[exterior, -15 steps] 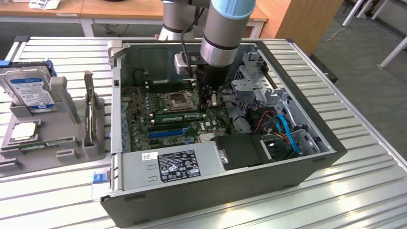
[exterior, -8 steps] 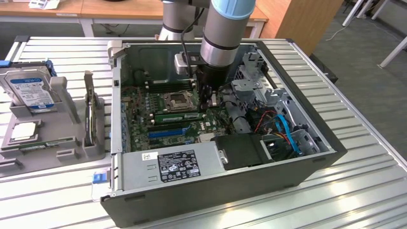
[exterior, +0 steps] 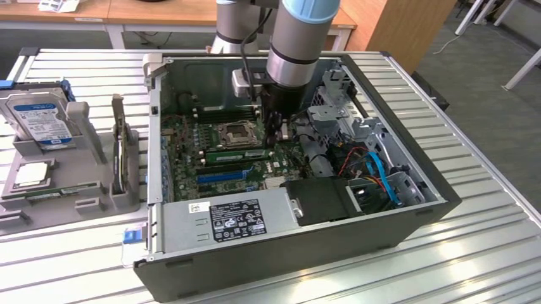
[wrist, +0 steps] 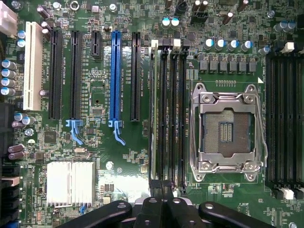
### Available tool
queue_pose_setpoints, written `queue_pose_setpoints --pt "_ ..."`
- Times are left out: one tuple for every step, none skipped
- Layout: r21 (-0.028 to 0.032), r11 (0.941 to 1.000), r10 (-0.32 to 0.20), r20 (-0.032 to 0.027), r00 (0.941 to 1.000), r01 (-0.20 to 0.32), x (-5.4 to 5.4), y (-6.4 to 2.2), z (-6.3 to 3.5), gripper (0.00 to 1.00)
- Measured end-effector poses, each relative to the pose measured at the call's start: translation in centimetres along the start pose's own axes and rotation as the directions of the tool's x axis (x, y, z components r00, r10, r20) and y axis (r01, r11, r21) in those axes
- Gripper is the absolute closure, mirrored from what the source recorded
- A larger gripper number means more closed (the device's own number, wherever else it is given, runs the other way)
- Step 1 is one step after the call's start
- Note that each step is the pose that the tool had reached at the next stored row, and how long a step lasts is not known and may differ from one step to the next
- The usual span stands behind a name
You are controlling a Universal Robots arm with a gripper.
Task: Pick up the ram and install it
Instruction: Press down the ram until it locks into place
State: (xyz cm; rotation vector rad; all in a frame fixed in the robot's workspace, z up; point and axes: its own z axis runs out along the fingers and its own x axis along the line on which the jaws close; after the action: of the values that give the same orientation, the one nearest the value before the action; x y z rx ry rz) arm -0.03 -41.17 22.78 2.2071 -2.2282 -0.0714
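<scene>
Now the ram (wrist: 153,114) stands on edge in a black slot just beside the processor socket (wrist: 227,130), its long axis running along the slots. The gripper (wrist: 162,190) sits over its end toward the exterior view's right, fingers pressed together, pinching nothing. Whether they touch it, I can't tell.

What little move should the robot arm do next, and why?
Probably press gently straight down: the ram stick already stands in the slot beside the empty chip socket, and the shut gripper sits over one end of it.
</scene>
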Motion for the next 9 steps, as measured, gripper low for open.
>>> queue_pose_setpoints --pt "0.0 1.0 0.0 0.0 1.0 0.0 0.0 0.0 -0.12 0.9" --pt "0.0 1.0 0.0 -0.0001 1.0 0.0 0.0 0.01 -0.29 0.9" --pt "0.0 1.0 0.0 -0.0001 1.0 0.0 0.0 0.02 -0.45 0.9" --pt "0.0 1.0 0.0 -0.0001 1.0 0.0 0.0 0.02 -0.63 0.9" --pt "0.0 1.0 0.0 -0.0001 1.0 0.0 0.0 0.03 -0.79 0.9" --pt "0.0 1.0 0.0 -0.0001 1.0 0.0 0.0 0.03 -0.95 0.9" --pt "-0.0001 1.0 0.0 0.0 1.0 0.0 0.0 0.04 -1.09 0.9" --pt "0.0 1.0 0.0 0.0 1.0 0.0 0.0 0.04 -1.24 0.9" --pt "-0.0001 1.0 0.0 0.0 1.0 0.0 0.0 0.05 -1.38 0.9"
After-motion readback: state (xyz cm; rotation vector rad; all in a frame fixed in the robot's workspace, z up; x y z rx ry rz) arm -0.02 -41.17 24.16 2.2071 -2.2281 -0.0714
